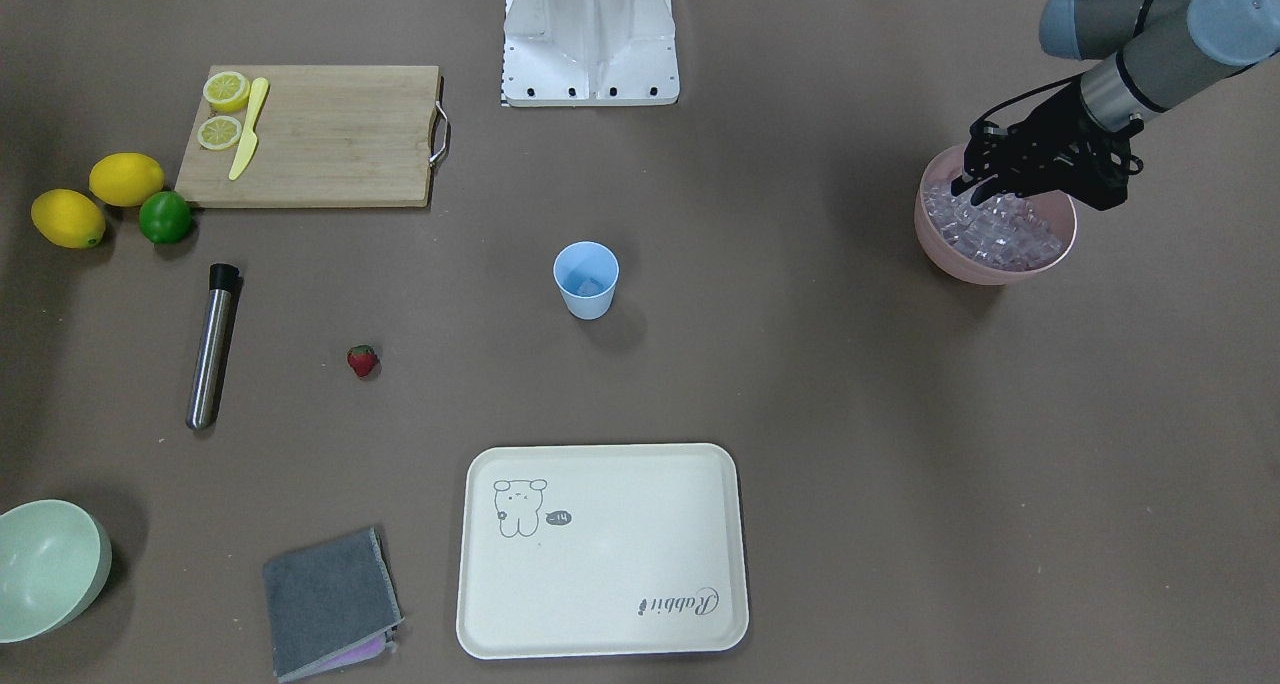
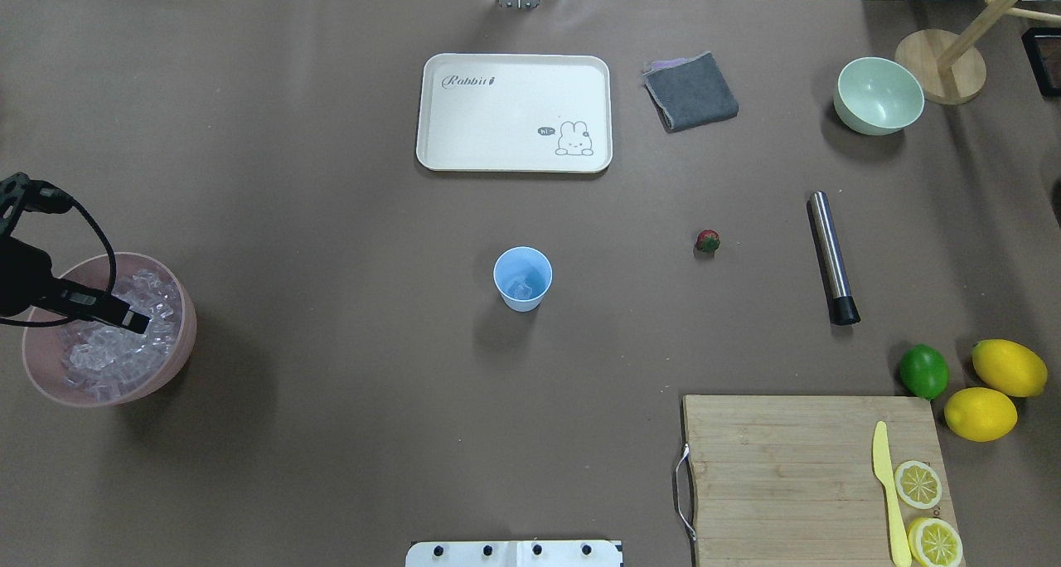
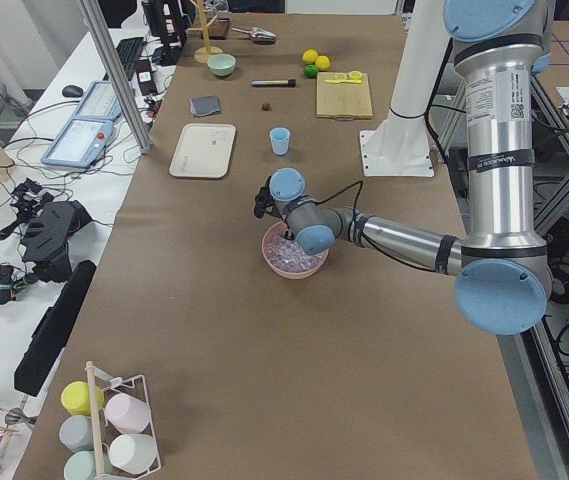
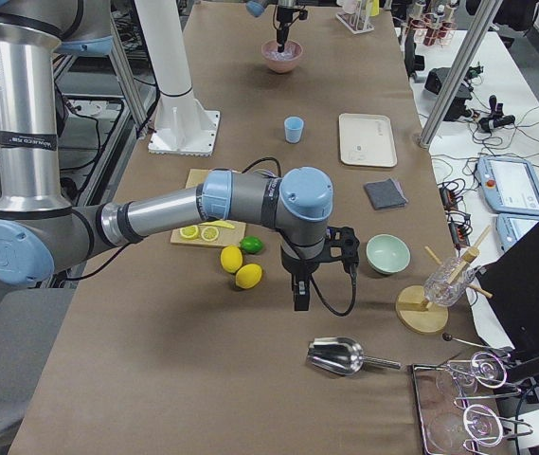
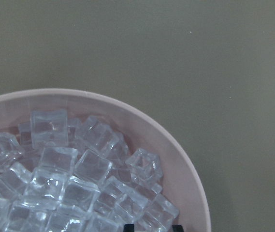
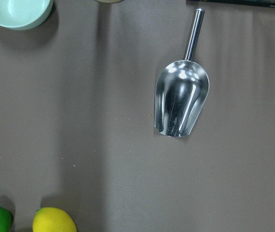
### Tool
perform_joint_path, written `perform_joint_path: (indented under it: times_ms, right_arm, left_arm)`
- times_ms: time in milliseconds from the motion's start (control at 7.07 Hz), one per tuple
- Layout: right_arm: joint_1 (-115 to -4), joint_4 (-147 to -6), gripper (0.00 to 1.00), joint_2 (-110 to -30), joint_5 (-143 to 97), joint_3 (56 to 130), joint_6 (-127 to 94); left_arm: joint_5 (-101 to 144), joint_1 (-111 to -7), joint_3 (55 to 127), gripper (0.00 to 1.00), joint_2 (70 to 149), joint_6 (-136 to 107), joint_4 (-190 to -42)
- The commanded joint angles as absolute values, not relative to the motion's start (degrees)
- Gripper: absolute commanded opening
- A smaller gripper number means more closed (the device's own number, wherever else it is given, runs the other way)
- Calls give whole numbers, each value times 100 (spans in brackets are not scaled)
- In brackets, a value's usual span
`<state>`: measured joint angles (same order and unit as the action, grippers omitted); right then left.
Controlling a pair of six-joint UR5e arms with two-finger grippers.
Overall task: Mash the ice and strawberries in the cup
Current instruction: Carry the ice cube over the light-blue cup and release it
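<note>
The light-blue cup stands mid-table with a piece of ice in it. The strawberry lies on the table, apart from the cup. A pink bowl holds many ice cubes. My left gripper dips into this bowl, its jaws narrowly apart with an ice cube between them. My right gripper hangs over the table's right end. I cannot tell whether it is open or shut.
A steel muddler lies beside the strawberry. A cutting board carries lemon halves and a yellow knife; two lemons and a lime lie beside it. A cream tray, grey cloth, pale green bowl and metal scoop are about.
</note>
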<state>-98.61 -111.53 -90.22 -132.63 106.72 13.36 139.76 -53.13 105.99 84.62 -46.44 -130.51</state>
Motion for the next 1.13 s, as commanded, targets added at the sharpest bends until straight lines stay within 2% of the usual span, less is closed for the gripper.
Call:
perform_joint_path:
  times_ms: [0,566,991]
  right_arm:
    - [-9861,-11153,100,-9035,-13263,10679,1336]
    - [-9861,-11153,100,-9026,-13271,10687,1327]
    - [-9861,-11153,100,-9035,-13271,10696,1327]
  left_arm:
    - [14027,-5432,10608,24,9207,-4754,-12387]
    - [13722,-5108,10608,24,10790,-5939,-11156]
    - [12458,-3977,10495,24,12213,-6975,-9943]
